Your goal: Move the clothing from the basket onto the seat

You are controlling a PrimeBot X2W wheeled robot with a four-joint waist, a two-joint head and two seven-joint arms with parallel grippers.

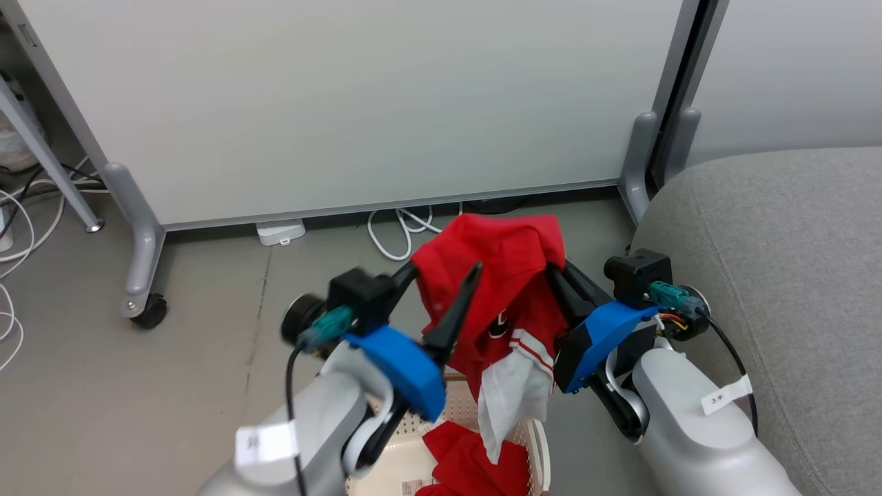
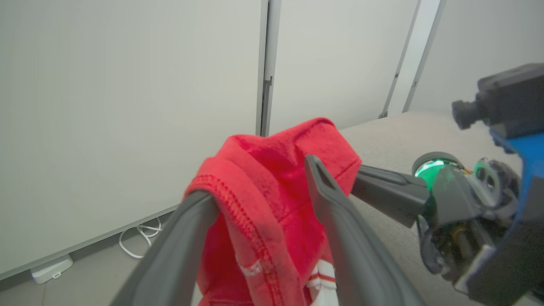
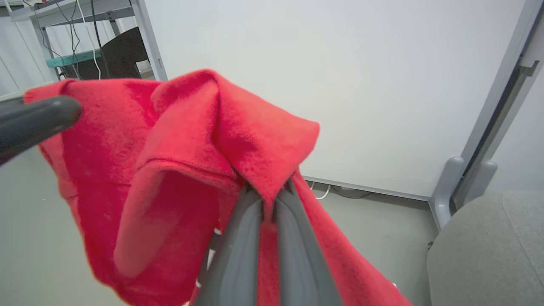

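Note:
A bright red garment with white panels [image 1: 506,289] hangs in the air above the basket [image 1: 534,441], strung between both grippers. My right gripper [image 1: 557,270] is shut on a fold of its upper edge; the right wrist view shows the fingers [image 3: 250,238] pinching the red cloth [image 3: 178,148]. My left gripper [image 1: 444,275] stands open, and the cloth [image 2: 263,204] drapes over one of its spread fingers [image 2: 182,242]. A plain red garment [image 1: 468,461] lies in the basket. The grey sofa [image 1: 778,262] is just to the right.
A pale partition panel [image 1: 344,103] on castor feet [image 1: 148,310] stands close behind. White cables [image 1: 396,234] and a power block [image 1: 279,232] lie on the floor beneath it. A metal table leg [image 1: 48,165] stands at the far left.

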